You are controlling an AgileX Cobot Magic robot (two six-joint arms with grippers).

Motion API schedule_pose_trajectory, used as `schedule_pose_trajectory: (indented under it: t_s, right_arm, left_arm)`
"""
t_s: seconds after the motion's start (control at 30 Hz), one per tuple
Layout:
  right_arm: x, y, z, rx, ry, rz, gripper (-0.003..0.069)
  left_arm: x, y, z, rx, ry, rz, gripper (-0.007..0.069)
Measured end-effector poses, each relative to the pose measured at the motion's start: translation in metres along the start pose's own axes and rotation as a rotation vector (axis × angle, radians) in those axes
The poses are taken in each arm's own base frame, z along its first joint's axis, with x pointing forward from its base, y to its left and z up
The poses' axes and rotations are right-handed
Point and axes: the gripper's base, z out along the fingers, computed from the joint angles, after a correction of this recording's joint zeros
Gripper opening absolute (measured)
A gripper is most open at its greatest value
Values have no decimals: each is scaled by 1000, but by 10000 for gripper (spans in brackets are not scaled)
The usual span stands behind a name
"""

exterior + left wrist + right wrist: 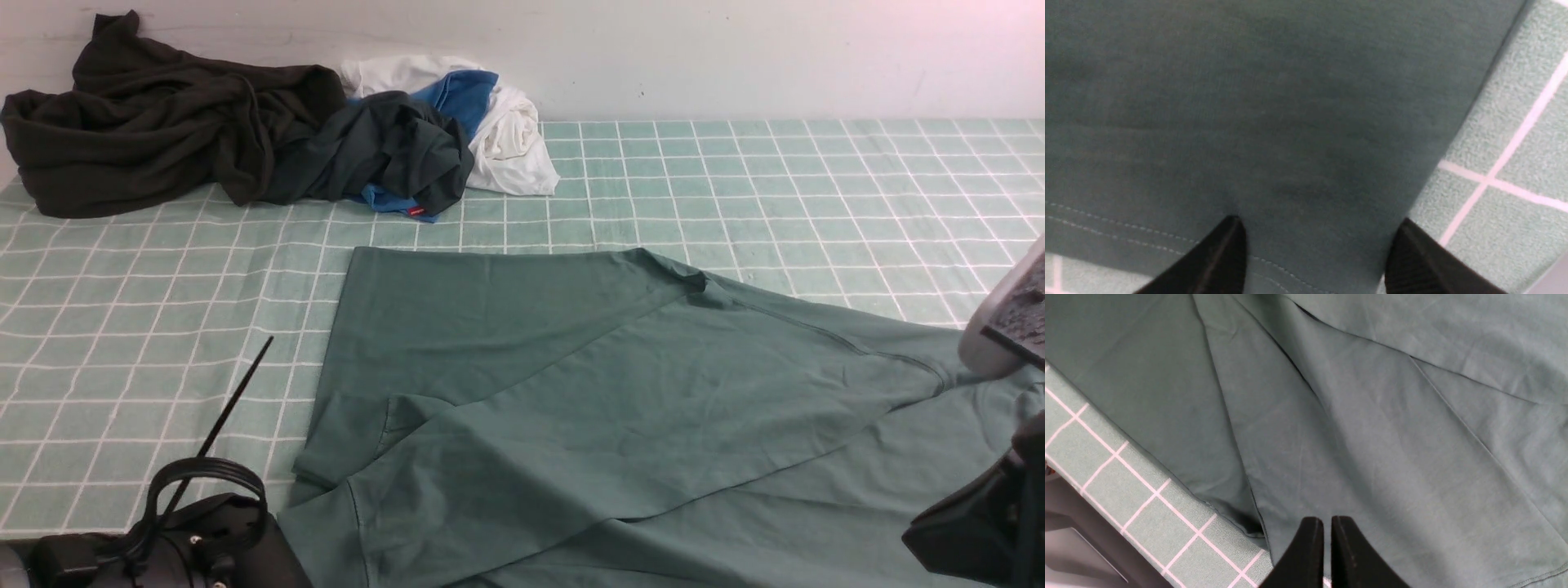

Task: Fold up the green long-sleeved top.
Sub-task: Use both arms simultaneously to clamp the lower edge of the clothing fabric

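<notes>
- Item: green top (620, 384), lying mostly flat on the checked tablecloth (816, 180), in the near half of the table and running off towards my right arm.
- Condition: one large section is laid diagonally over the body, its crease running from the far middle down to the near left. I judge the folding to be partly done, not finished.
- Left gripper (1318, 228): jaws spread wide, holding nothing. It hangs low over the double-stitched hem (1167, 245), close to the side edge where the cloth shows.
- Right gripper (1327, 526): jaws brought together with only a sliver between them. I see no fabric pinched there. It sits above the near right part of the top, beside the table's front edge.
- Step in hand, as I read it: the left arm is set up to take hold of the hem corner.
- Next move calls for: lowering the left jaws so one slides under the edge, then closing on a single layer only. The right jaws must part before they can grip the matching side.
- Other stock: a heap of clothes (245, 139) at the far left, well apart from the work.
</notes>
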Motion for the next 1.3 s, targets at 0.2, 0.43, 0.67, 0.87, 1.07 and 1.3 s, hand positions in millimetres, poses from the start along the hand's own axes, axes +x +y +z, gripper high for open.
schedule_pose_trajectory:
  t_s: [0.2,0.43,0.67,0.87,1.07,1.3]
  right_arm:
    - [1,0,0,-1,7,0,24]
    - [1,0,0,-1,7,0,24]
    - [4,1,0,-8,39,-76,25]
    - [6,1,3,-13,55,-209,106]
    - [31,0,30,-43,162,-333,319]
    - [77,-6,85,-2,215,-553,522]
  left_arm:
    - [-9,8,-9,-52,-19,-66,316]
    - [-16,12,-19,-65,-51,-87,176]
    - [-18,12,-8,-47,12,-82,47]
    - [-9,10,-26,-55,13,-125,6]
    - [16,14,-53,-67,-19,-202,6]
    - [39,22,-65,-45,8,-239,6]
